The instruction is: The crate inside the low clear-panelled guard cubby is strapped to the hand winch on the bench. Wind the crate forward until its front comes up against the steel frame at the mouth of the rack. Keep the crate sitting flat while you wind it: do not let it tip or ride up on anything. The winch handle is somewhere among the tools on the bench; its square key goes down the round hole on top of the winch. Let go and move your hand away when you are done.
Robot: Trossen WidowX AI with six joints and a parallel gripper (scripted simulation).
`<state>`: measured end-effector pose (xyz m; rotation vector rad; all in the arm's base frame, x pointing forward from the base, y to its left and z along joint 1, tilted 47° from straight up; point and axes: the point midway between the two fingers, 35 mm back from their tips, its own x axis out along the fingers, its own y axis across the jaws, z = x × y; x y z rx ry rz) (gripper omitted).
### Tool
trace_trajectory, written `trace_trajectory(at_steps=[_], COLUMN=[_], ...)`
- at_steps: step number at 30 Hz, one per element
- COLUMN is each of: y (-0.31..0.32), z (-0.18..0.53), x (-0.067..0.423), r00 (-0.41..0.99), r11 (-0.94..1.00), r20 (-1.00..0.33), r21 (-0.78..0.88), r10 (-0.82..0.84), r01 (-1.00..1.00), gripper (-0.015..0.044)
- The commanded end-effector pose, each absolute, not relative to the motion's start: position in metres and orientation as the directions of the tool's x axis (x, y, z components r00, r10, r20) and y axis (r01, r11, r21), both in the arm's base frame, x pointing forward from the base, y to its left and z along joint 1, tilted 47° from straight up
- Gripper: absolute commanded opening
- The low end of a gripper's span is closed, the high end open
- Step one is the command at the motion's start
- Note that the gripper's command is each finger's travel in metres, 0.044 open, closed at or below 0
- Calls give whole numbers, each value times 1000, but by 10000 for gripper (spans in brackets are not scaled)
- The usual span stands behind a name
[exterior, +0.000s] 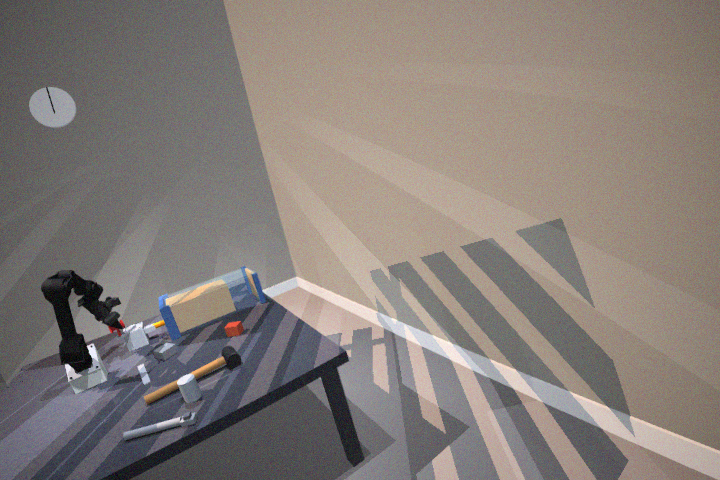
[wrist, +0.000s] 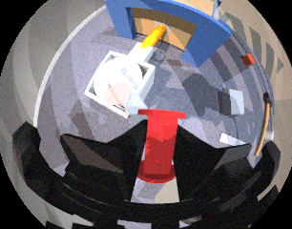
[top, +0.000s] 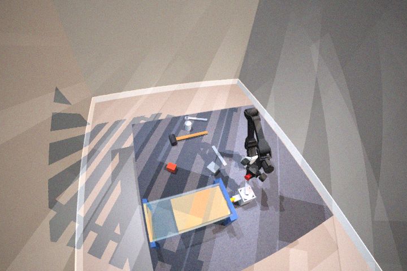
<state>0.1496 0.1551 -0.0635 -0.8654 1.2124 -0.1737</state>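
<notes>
The tan crate (top: pixel 199 207) (exterior: pixel 201 306) (wrist: pixel 171 25) sits flat inside the clear-panelled cubby (top: pixel 160 217). Its front end is close to the blue frame (top: pixel 231 207) (exterior: pixel 167 321) (wrist: pixel 121 15) at the mouth; I cannot tell whether they touch. A short yellow strap (top: pixel 233 199) (exterior: pixel 157 324) (wrist: pixel 154 34) runs from the crate to the white winch (top: pixel 246 195) (exterior: pixel 137 337) (wrist: pixel 114 86). My gripper (top: pixel 249 175) (exterior: pixel 115 324) (wrist: pixel 157 125) is shut on the red grip of the winch handle. The handle's pale arm (top: pixel 247 185) reaches down to the top of the winch.
A hammer (top: pixel 187 136) (exterior: pixel 191 373), a wrench (top: pixel 195 118) (exterior: pixel 157 425), a white cylinder (top: pixel 187 125) (exterior: pixel 189 388), a red block (top: pixel 171 167) (exterior: pixel 234 328), a grey block (top: pixel 212 167) (exterior: pixel 162 349) and a flat bar (top: pixel 219 155) (exterior: pixel 143 373) lie on the bench.
</notes>
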Motion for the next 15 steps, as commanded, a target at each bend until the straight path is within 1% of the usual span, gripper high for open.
trace_trajectory(at_steps=[1, 15], y=[149, 145], z=[-60, -56], x=[163, 185], r00=[402, 403], r11=[671, 671], r20=[-727, -726], r21=[-679, -680], r10=[-557, -558], r01=[-297, -296], gripper=[0, 0])
